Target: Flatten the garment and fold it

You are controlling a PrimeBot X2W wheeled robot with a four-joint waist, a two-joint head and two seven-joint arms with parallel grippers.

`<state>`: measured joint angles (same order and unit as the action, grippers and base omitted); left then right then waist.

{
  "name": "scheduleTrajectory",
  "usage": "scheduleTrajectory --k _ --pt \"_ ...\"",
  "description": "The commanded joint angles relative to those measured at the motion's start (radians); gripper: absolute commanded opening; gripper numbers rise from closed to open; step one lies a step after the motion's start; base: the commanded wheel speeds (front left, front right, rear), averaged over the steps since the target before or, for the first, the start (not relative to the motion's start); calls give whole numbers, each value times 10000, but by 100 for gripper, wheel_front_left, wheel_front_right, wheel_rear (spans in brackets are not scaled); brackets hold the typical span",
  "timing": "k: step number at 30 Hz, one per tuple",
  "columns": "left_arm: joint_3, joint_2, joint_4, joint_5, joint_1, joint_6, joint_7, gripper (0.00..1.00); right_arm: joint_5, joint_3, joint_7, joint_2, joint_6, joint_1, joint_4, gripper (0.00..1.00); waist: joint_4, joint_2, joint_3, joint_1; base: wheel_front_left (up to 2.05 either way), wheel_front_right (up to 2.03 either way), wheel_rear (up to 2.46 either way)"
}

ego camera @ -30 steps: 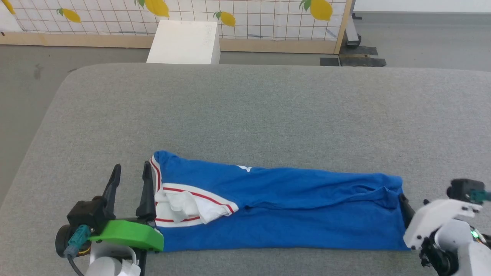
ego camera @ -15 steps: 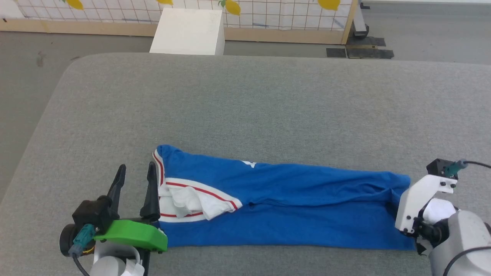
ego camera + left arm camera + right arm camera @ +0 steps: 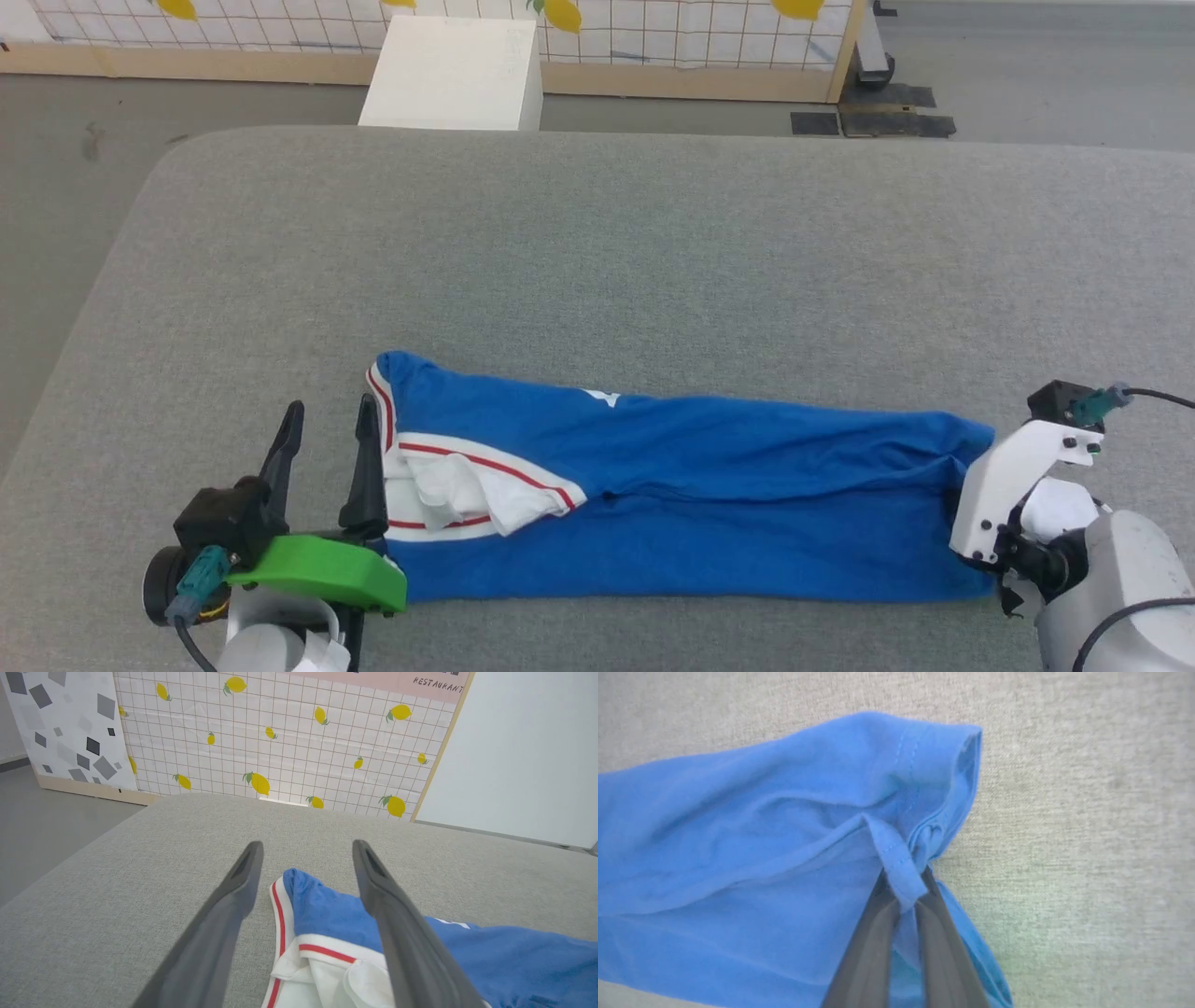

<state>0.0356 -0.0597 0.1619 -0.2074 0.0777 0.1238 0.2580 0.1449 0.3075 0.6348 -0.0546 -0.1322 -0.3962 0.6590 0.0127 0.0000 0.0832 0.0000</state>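
White box [image 3: 452, 73] and lemon-print screen [image 3: 653, 37] beyond garment [image 3: 709, 504]

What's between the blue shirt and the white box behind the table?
That stretch is bare grey table, nothing lying between the shirt and the white box, as the head view shows.

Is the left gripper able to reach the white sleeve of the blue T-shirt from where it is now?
Probably yes. The left gripper stands open right beside the white sleeve of the T-shirt, with nothing between them.
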Motion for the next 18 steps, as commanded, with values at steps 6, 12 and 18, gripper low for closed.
scheduleTrajectory --k 6,12,18 --pt "-27 46 -15 127 164 68 38 100 -1980 1660 -769 43 15 622 -1099 0 -34 0 34 0 0 0 0" --pt "0 47 -14 147 169 68 38 100 -3806 3200 -1362 43 15 934 -2257 0 -77 0 71 0 0 0 0" --pt "10 22 8 136 137 68 38 100 -3963 3041 -1473 43 15 1185 -2550 0 -92 0 -6 0 0 0 0"
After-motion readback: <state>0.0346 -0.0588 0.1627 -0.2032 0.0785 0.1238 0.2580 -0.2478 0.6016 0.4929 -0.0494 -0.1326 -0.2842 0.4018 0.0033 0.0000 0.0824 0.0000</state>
